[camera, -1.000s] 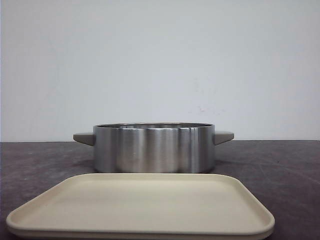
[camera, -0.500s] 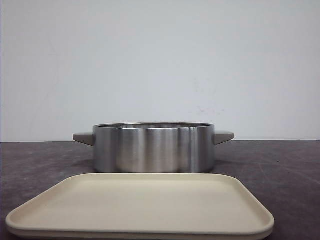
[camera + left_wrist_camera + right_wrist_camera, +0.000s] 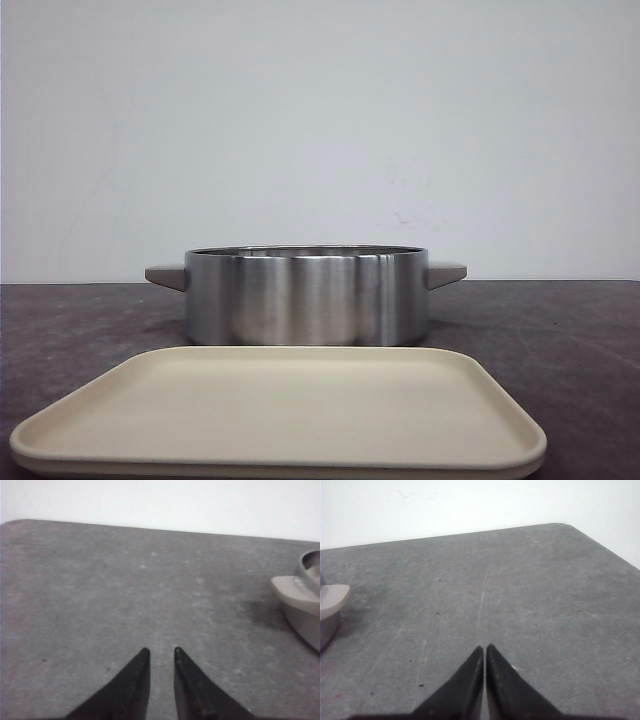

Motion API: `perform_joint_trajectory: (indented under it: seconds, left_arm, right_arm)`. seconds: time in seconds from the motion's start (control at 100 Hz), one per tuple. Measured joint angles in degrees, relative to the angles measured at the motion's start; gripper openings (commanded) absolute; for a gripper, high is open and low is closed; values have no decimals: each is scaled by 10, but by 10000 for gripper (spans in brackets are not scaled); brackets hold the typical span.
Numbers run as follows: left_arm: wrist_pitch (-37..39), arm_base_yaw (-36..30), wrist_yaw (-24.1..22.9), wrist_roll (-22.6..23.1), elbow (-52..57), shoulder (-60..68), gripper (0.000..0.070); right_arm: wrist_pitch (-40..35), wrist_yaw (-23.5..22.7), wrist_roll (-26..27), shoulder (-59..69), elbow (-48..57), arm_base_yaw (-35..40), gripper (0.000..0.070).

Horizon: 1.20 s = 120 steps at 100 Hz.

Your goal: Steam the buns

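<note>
The pot's interior was hidden behind its steel wall in the front view; contents could not be determined. The tray's near edge was just inside the frame. In each wrist view, only one pot handle showed, the pot body cropped.

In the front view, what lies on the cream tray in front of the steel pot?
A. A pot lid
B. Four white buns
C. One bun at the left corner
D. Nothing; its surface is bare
D. The cream tray shows only its own smooth surface in front of the steel pot; no buns and no lid appear in any view.
</note>
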Motion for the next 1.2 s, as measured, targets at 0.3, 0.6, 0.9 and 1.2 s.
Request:
perform_joint_trajectory:
  seconds: [0.3,0.6,0.9,1.2]
  left_arm:
    - [0,0,-4,31,0,0,58]
    - [0,5,-6,37,0,0,58]
    - [0,5,-6,41,0,0,57]
    - [0,5,-6,41,0,0,58]
  right_arm:
    - [0,0,0,0,0,0,2]
    - [0,0,0,0,0,0,2]
    - [0,0,0,0,0,0,2]
    - [0,0,0,0,0,0,2]
